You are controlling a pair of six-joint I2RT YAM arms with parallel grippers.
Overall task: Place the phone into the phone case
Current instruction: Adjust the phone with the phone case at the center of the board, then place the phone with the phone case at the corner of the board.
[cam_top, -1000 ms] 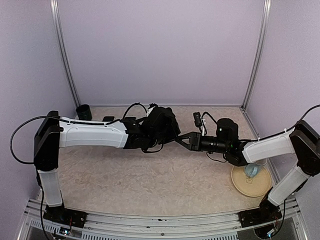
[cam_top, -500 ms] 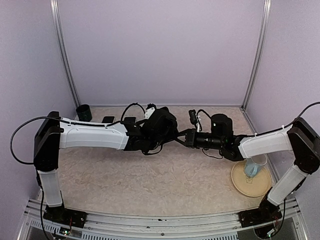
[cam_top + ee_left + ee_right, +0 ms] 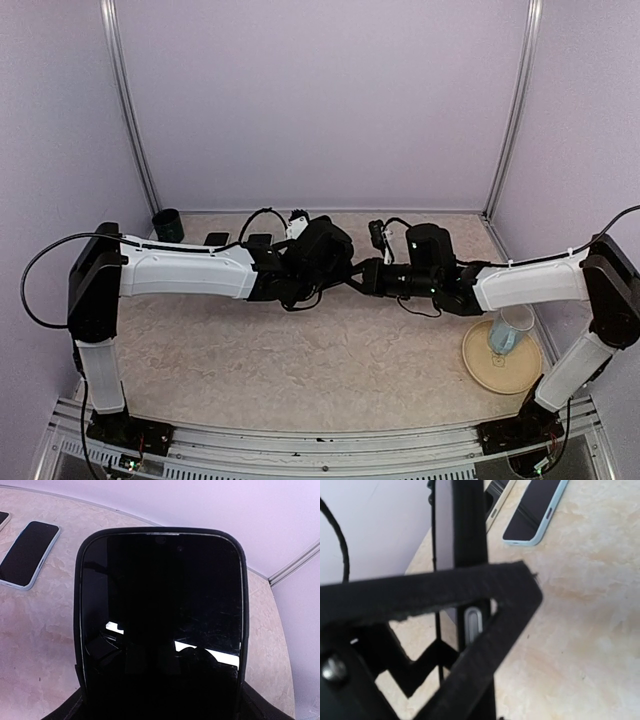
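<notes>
Top cam: we look down from above & behind the arm bases [image 3: 120, 428], facing the back wall [image 3: 320, 100], far enough out to take in the whole table [image 3: 300, 370]. Left wrist cam: we sit v. close to the phone [image 3: 160, 610], screen filling most of the frame, w/ the back wall beyond. Right wrist cam: closer still, edge-on to the same phone. Both wrist views also share the pale-cased spare phone [image 3: 29, 554] lying on the table.
</notes>
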